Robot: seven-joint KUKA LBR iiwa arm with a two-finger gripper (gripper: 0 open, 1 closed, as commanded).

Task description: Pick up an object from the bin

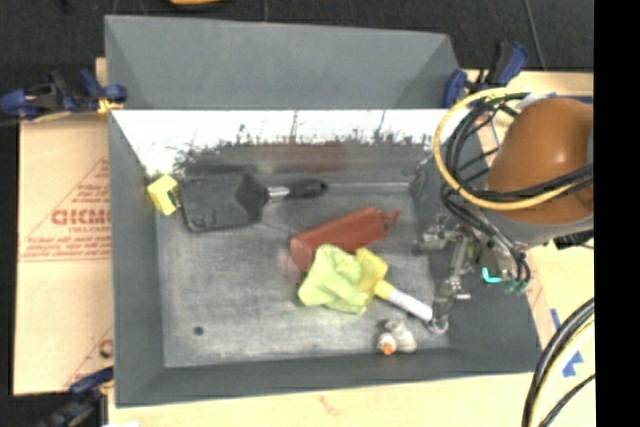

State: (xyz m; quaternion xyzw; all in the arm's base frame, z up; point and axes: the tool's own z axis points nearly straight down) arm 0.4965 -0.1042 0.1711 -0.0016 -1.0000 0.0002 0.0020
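My gripper (446, 299) hangs low at the right side of the bin, just right of a white stick-like handle (408, 303) that runs out from under a yellow-green cloth (335, 279). The handle's free end lies right beside the gripper tip; I cannot see whether they touch. A small white and orange thing (393, 340) lies just below and left of the gripper, near the bin's front wall. Behind the cloth lies a reddish-brown oblong thing (343, 229).
A black brush-like tool (228, 200) with a dark handle lies at the back left, with a small yellow block (163, 194) against the left wall. The arm with its orange cover and cables looms over the bin's right rim.
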